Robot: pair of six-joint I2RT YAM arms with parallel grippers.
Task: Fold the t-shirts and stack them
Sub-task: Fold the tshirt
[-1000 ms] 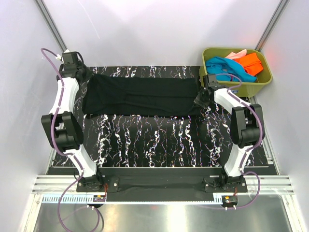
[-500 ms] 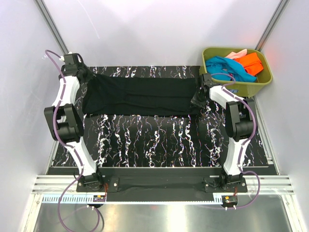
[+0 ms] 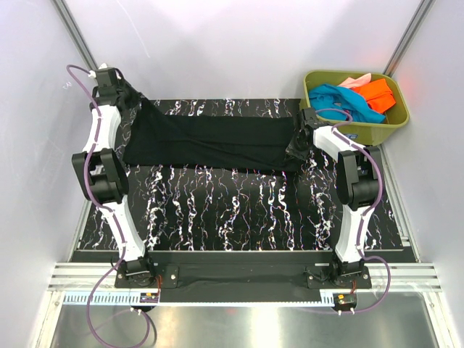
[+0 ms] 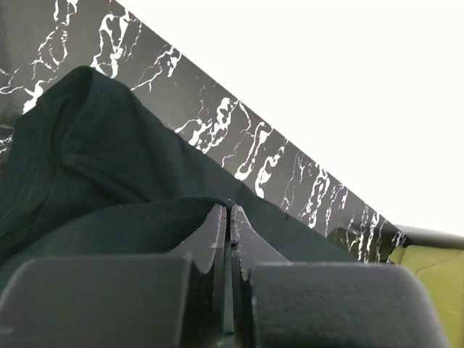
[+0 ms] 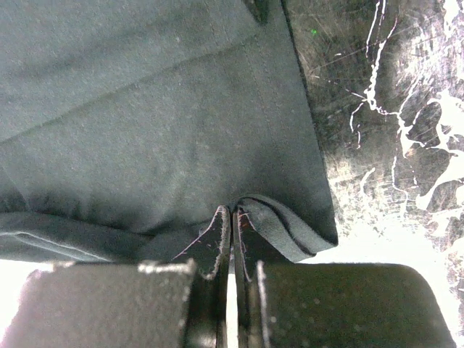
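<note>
Since taut cloth folds cleaner, I had left gripper (image 4: 227,212) and right gripper (image 5: 231,214) each clamped on an end of the black tee (image 3: 210,141). It lay stretched along the table's (image 3: 239,210) far side.

The bench (image 3: 232,210) is a black slab veined with white, like marble. A black t-shirt (image 3: 210,141) lies along its far part as a long band parallel to the far edge, reaching from the far left corner almost to the far right corner. The shirt's middle rests flat on the bench; its end at the far left corner rises off the surface, and its right end is bunched. An olive-green tub (image 3: 380,132) stands at the far right corner; whether it rests on the bench or just beside it cannot be told.
</note>
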